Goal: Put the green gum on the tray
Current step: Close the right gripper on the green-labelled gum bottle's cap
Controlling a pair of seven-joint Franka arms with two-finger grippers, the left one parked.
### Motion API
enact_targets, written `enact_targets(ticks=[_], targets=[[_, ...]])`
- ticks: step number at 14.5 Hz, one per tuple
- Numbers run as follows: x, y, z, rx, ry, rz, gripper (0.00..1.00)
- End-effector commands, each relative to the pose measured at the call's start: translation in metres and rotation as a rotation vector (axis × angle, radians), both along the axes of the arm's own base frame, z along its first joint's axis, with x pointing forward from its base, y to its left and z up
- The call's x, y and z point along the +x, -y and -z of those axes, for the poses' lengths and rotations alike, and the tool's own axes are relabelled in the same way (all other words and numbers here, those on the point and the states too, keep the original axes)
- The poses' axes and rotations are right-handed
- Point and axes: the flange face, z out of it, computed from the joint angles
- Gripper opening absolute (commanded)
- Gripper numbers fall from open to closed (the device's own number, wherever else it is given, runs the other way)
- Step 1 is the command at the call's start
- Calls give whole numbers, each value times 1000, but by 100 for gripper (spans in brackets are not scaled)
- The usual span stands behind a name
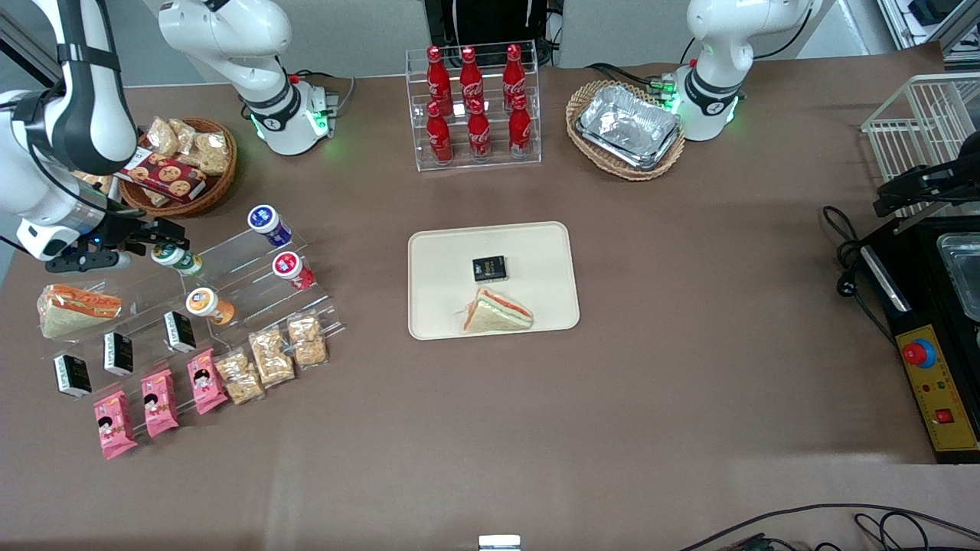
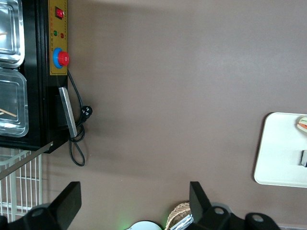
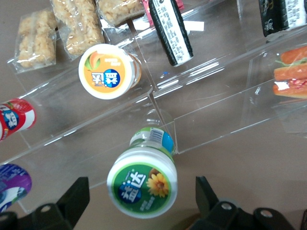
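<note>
One small green gum bottle with a white round lid [image 3: 142, 186] rests on the clear plastic step stand [image 1: 249, 249], at the working arm's end of the table. Its lid has a green label with the white letters "益达" and a yellow flower. The black two-finger gripper [image 3: 141, 187] hangs right over this bottle. Its fingers [image 3: 76, 191] are spread wide, one on each side of the lid, and they do not touch it. The gripper holds nothing.

An orange gum bottle [image 3: 108, 71] sits on the next step of the stand, nearer to the front camera. Its orange lid shows the same "益达" letters and a fruit picture. A red gum bottle [image 1: 292, 269] and a blue gum bottle [image 1: 268, 223] sit on the stand too, beside the green one. Black little packs [image 3: 171, 31] with tiny white writing lean on a lower step; the words are too small to read.

The big flat cream tray [image 1: 536, 252] lies in the middle of the brown table, well apart from the green bottle. A triangle sandwich [image 1: 498, 312] and a small black pack [image 1: 489, 268] lie on it. Six red Coca-Cola bottles [image 1: 475, 103] stand in a clear rack, farther from the front camera than the tray.
</note>
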Motion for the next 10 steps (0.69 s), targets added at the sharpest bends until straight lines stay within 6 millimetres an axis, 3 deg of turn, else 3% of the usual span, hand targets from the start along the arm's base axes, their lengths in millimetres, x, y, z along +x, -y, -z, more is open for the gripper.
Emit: enact_targets(ticks=[1,2,6,8,10], targets=[[0,-1,7,-19,21,-19,87],[0,-1,10,-18,16,-19,83],[2,-3,9,-19,18,-25,39],[5,-4,4,-21,24,-27,34],[15,-2,-16,-28,46,-29,32]])
